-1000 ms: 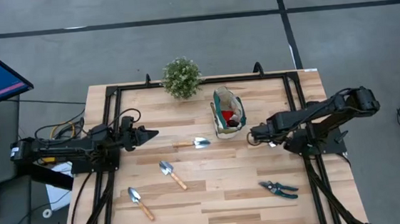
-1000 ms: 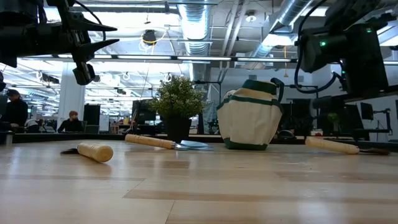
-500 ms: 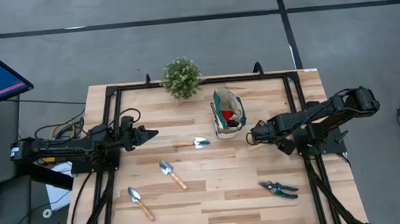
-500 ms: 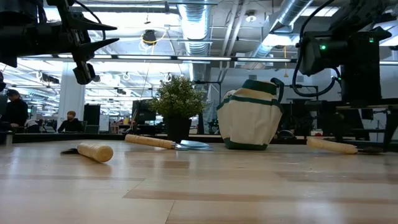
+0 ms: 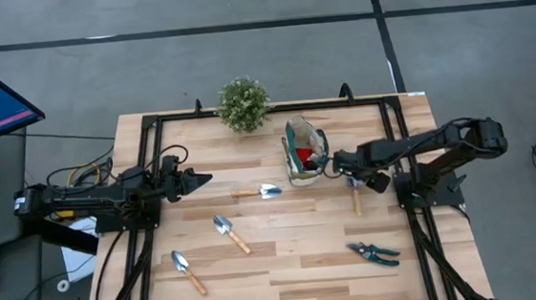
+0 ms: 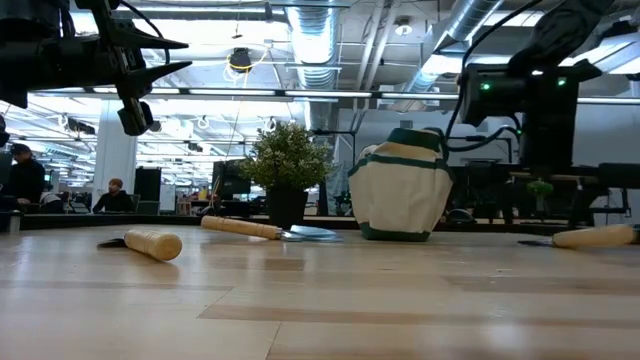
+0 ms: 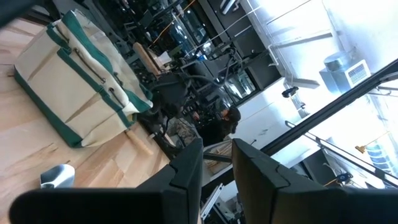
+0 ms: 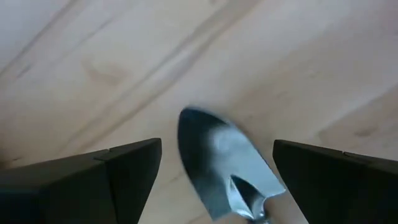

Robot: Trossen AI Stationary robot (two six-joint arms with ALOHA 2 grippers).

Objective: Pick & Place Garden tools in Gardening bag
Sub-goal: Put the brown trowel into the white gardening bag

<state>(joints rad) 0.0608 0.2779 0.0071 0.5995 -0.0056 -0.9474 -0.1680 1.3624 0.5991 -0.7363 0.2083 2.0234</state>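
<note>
The beige gardening bag (image 5: pixel 304 149) with teal trim stands upright at the table's far middle, with something red (image 5: pixel 303 154) in its mouth. My right gripper (image 5: pixel 339 161) is open beside the bag's right side, above the silver blade (image 8: pixel 211 140) of a wooden-handled trowel (image 5: pixel 355 199) that lies flat on the table. The blade shows between the two fingers, apart from both. Three more trowels (image 5: pixel 257 191) (image 5: pixel 228 232) (image 5: pixel 187 271) and teal-handled shears (image 5: pixel 374 253) lie flat on the table. My left gripper (image 5: pixel 203 181) is slightly open and empty, raised at the table's left.
A bushy potted plant (image 5: pixel 243 104) stands at the far edge, left of the bag. A black frame (image 5: pixel 151 130) runs along the table's sides. Bare wood lies between the trowels and the shears. In the low view, people sit in the room behind (image 6: pixel 22 175).
My right gripper has moved toward the table's far edge and left, close to the bag. The trowel that lay under it now shows in the open on the table, handle toward the near edge. In the low view the handle has shifted to the right.
</note>
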